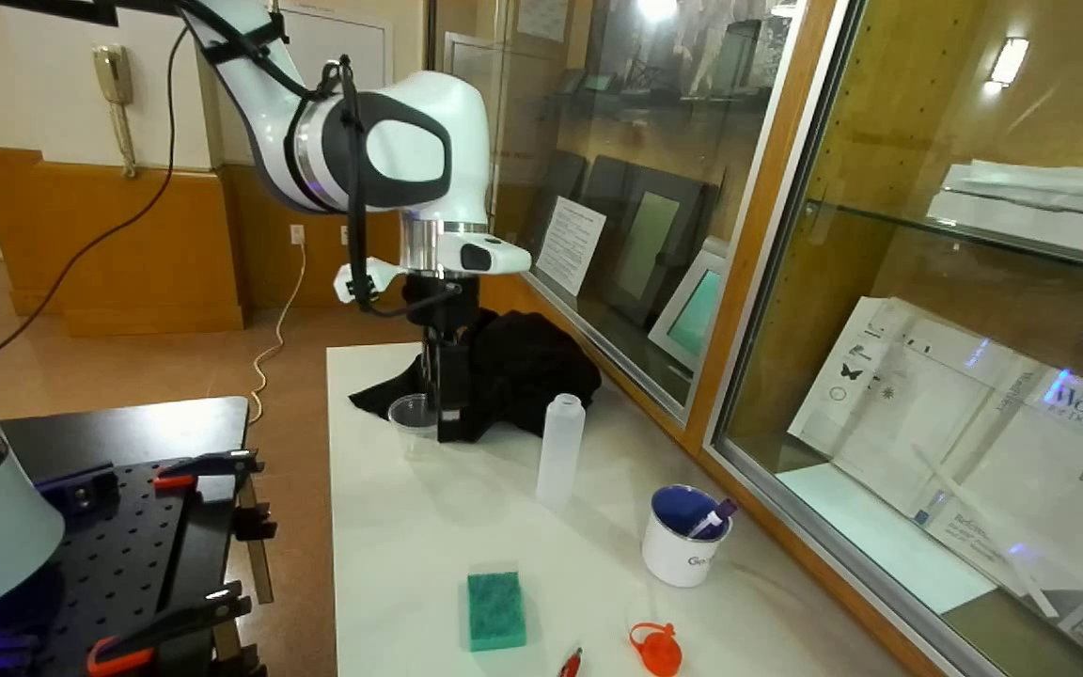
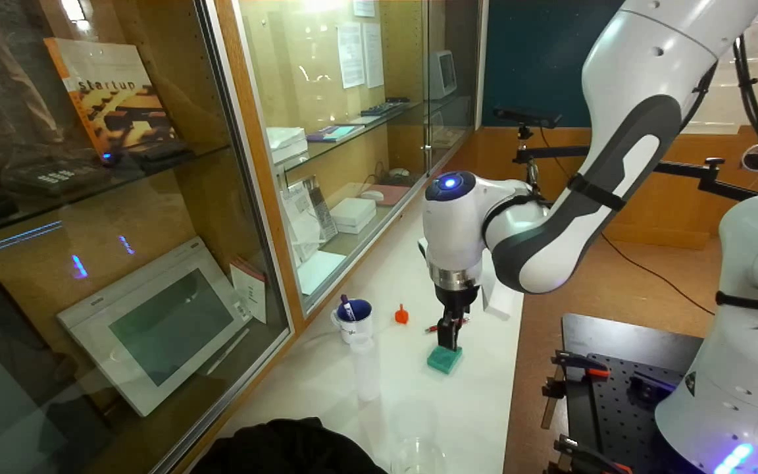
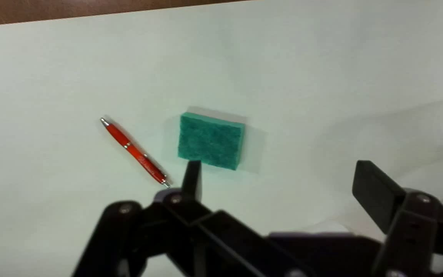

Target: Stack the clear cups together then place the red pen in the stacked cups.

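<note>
A white table (image 1: 391,564) runs along a glass-fronted cabinet (image 1: 760,216). In an exterior view, left of centre, the clear cups (image 1: 413,418) probably stand nested already, though the transparent plastic makes their number hard to tell. The red pen (image 3: 135,152) lies loose at the wrist view's left; putting it in remains. The gripper (image 3: 277,165) is spread wide, holding nothing.

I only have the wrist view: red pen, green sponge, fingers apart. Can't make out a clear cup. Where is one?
Observer: In an exterior view, at least one clear plastic cup stands beside the bunched black cloth.
Operator: Anything I might confuse with the red pen?
Observer: A purple-and-white marker leans in the white mug with the blue interior.
Operator: Anything loose near that mug?
Observer: A red-orange cap lies near it, not touching.
</note>
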